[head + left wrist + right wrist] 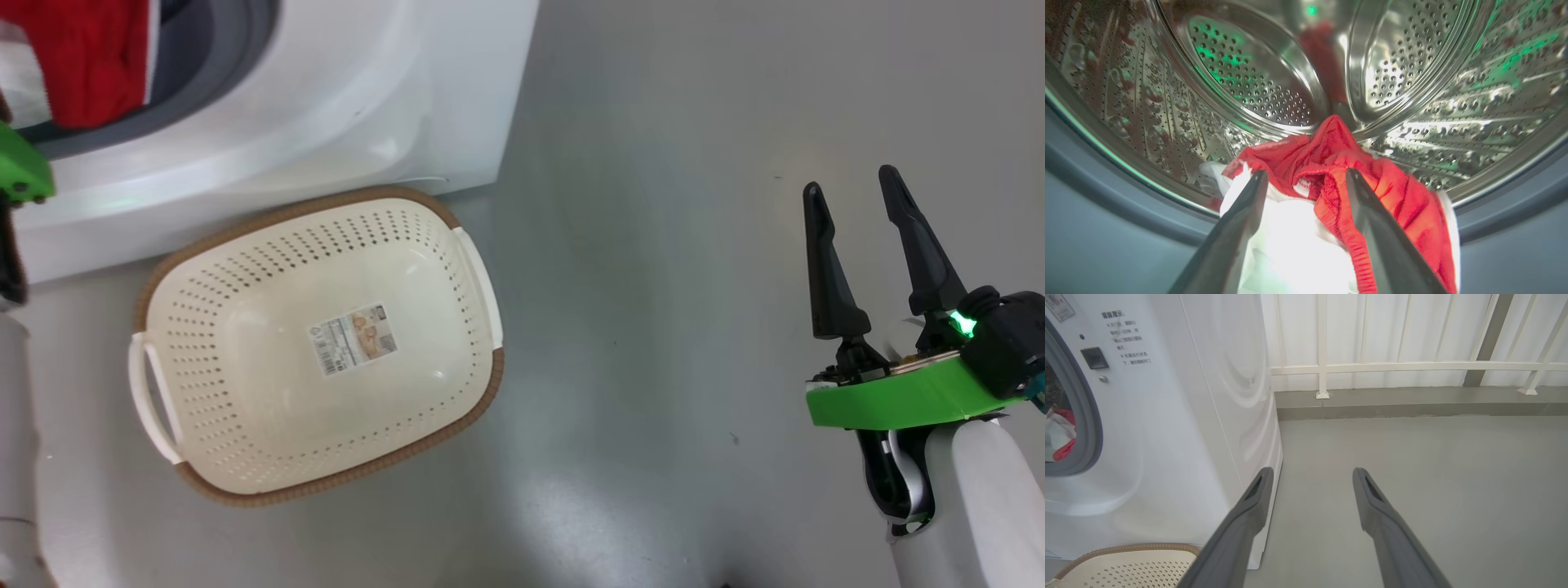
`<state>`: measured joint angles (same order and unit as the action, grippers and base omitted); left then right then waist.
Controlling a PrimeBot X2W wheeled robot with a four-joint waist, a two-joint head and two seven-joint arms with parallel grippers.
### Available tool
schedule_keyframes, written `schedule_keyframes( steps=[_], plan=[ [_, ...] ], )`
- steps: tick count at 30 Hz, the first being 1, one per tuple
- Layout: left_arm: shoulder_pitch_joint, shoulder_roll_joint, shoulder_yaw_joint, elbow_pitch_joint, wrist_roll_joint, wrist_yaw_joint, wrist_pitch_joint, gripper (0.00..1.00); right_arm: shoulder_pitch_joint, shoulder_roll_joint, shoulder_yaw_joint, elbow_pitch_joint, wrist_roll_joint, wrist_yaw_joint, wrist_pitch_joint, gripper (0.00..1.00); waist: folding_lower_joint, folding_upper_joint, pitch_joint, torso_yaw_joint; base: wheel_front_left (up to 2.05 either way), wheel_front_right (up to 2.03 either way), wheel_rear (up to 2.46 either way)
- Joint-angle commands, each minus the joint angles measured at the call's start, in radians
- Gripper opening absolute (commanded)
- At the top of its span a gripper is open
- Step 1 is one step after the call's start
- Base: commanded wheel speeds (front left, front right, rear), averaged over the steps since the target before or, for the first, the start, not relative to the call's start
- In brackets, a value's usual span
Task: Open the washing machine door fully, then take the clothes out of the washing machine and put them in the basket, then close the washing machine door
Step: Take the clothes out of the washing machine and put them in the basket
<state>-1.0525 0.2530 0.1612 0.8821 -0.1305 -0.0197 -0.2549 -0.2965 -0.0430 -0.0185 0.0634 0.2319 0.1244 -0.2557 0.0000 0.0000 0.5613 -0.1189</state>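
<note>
left gripper (1306, 173): jaws spread wide at the drum mouth, tips over the clothes, nothing pinched between them.
right gripper (849, 181): jaws wide apart, holding nothing, in the air over bare floor, well apart from the basket.
clothes (1392, 196): bright red fabric, ribbed red hem, white panel; bunched at the drum's front lip, inside the washing machine.
basket (245, 327): cream perforated tub, brown woven-look rim, two white side handles; on the floor just beside the washer's front base.
sticker (353, 339): barcode label with a small picture on the basket bottom; print too small to read.
washing machine (1188, 416): white front-loader with a grey rubber gasket (1086, 416) and a perforated steel drum (1249, 73).
printed label (1128, 339): black characters beside the opening, not legible.
floor (653, 245): smooth grey, slightly glossy.
room: white railing (1412, 366) on a low grey kerb, white ribbed wall behind.
</note>
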Motion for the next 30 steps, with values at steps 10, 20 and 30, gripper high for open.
schedule_keyframes(
  steps=[10,20,30],
  plan=[
    [-0.131,0.168,-0.097,0.172,0.159,0.132,0.127,1.0,-0.005,-0.007,0.05,-0.008,0.033,0.006,-0.006,1.0,0.0,0.0,0.029,-0.061,0.0,0.0,0.0],
    [-0.187,0.237,-0.192,0.282,0.259,0.196,0.236,1.0,0.0,-0.007,0.069,-0.006,0.056,0.006,-0.006,1.0,0.0,0.0,0.043,-0.087,0.0,0.0,0.0],
    [-0.197,0.25,-0.203,0.352,0.239,0.169,0.305,0.0,-0.005,-0.007,0.077,-0.004,0.065,0.006,-0.006,1.0,0.0,0.0,0.053,-0.097,0.0,0.0,0.0]
  ],
)
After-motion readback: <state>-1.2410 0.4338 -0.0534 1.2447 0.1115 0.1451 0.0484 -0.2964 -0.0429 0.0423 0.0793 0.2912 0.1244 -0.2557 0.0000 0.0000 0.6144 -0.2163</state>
